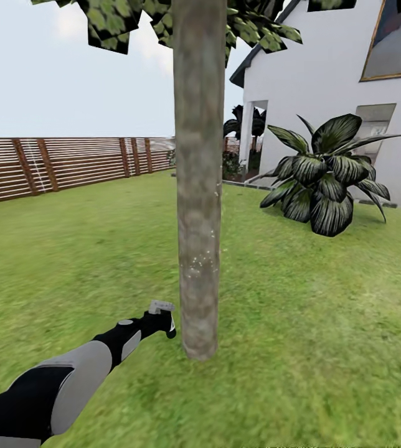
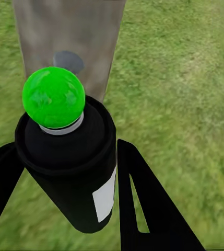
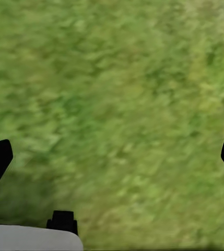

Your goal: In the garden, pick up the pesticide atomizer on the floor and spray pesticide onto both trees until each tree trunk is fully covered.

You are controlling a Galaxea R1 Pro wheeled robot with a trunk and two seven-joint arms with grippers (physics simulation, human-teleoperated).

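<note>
A tree trunk (image 1: 198, 186), grey-brown and straight, rises from the garden lawn just ahead, with green leaves (image 1: 119, 18) at its crown. Fine white specks of pesticide (image 1: 198, 260) dot its lower bark. My left gripper (image 1: 157, 325) reaches low toward the trunk's base, shut on the pesticide atomizer (image 1: 162, 308). In the left wrist view the atomizer (image 2: 70, 172) is a black bottle with a white label and a green round tip, held between the black fingers (image 2: 143, 198) and aimed at the trunk (image 2: 70, 42). My right gripper (image 3: 112, 157) hangs open over bare grass.
A wooden slat fence (image 1: 70, 165) runs along the left. The white house (image 1: 337, 87) stands at the back right, with a big dark palm-like plant (image 1: 325, 180) in front of it. Open lawn (image 1: 325, 323) lies on both sides of the trunk.
</note>
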